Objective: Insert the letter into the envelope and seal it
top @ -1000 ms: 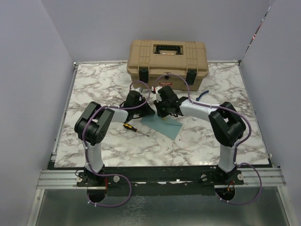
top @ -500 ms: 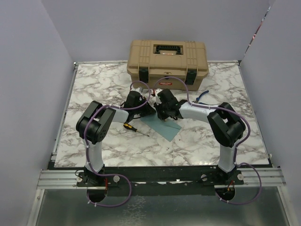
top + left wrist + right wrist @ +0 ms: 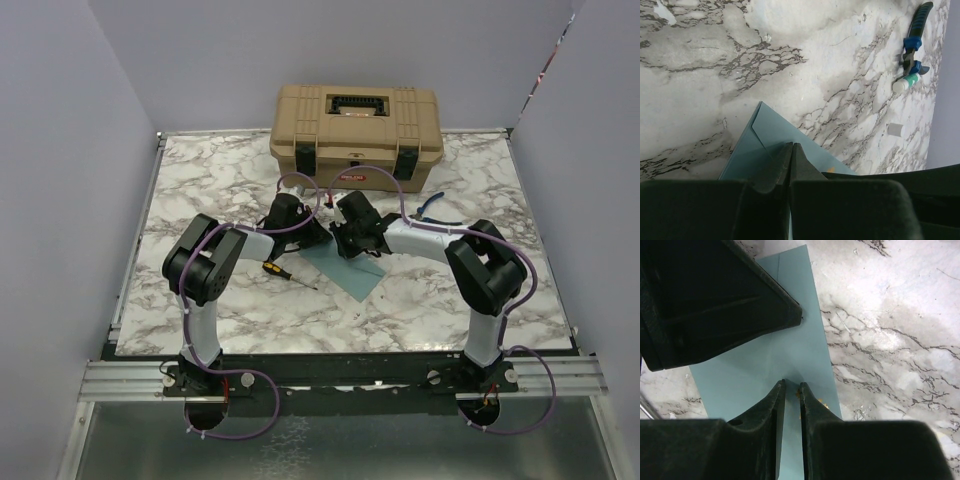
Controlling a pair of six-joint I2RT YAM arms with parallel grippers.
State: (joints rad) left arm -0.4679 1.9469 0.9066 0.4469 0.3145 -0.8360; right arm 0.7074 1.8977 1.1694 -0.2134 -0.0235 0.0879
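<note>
- Teal paper envelope [image 3: 352, 272] lies flat on the white-grey marble tabletop [image 3: 200, 180], mid-table, between the two arms; one pointed corner [image 3: 760, 103] shows bare.
- Left gripper [image 3: 791, 145]: fingers pressed together with no gap, tips over the envelope's surface.
- Right gripper [image 3: 791, 384]: a narrow slit between the fingers, with teal paper seen through it and tips low over the envelope.
- The two grippers sit just beside each other.
- Tan plastic toolbox [image 3: 357, 120] at the far edge; yellow-handled screwdriver [image 3: 272, 267] just left of the envelope; blue-handled pliers [image 3: 916, 35] well apart.

top: high, rear, looks down, far | both wrists: close, facing down | shared: envelope [image 3: 348, 270]
</note>
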